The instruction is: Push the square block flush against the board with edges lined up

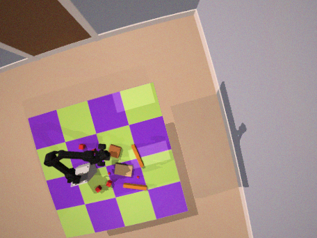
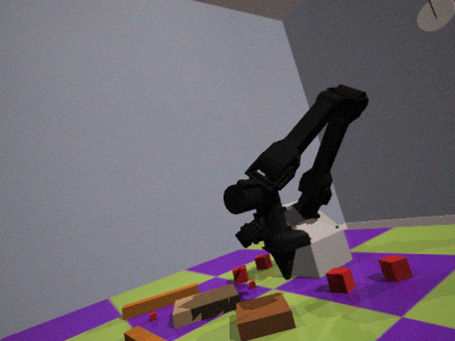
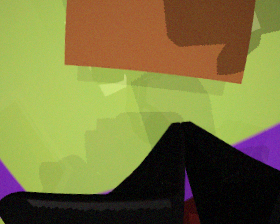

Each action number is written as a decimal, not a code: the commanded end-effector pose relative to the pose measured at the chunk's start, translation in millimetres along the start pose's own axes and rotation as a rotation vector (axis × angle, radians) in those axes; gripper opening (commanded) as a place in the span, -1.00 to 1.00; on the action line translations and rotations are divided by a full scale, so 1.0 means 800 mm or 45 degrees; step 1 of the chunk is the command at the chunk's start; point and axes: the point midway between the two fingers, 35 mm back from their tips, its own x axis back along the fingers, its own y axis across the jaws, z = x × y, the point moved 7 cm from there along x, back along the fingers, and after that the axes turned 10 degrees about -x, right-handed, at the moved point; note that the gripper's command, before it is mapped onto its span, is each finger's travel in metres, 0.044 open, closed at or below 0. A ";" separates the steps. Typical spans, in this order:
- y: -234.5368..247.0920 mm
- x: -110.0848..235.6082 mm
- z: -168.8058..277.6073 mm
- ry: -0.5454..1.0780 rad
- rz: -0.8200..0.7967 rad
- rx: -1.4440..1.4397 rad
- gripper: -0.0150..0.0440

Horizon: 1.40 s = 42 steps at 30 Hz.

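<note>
The square block (image 1: 115, 151) (image 2: 264, 316) (image 3: 150, 35) is orange-brown and lies flat just ahead of my gripper. The board (image 1: 124, 170) (image 2: 206, 305) is a tan rectangular piece, lying flat beside the block. In the top view a narrow gap shows between them, and they are turned a little differently. My gripper (image 2: 288, 276) (image 3: 181, 131) is shut and empty, its tips pointing down, low and on the arm-base side of the block. In the wrist view a strip of green shows between the tips and the block's near side. The board is not in the wrist view.
An orange bar (image 1: 137, 156) (image 2: 142, 335) lies beyond the block, and another orange bar (image 1: 135, 186) (image 2: 160, 300) lies past the board. Red cubes (image 1: 81, 147) (image 2: 340, 280) and smaller red pieces (image 1: 137, 177) (image 2: 153, 316) are scattered around. The arm's white base (image 2: 324, 252) stands behind the gripper.
</note>
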 end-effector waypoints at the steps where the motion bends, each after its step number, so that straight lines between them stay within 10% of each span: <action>1: -0.022 -0.002 0.011 0.006 0.001 -0.205 -0.49; 42: -0.027 -0.072 -0.019 0.007 0.000 -0.271 -0.49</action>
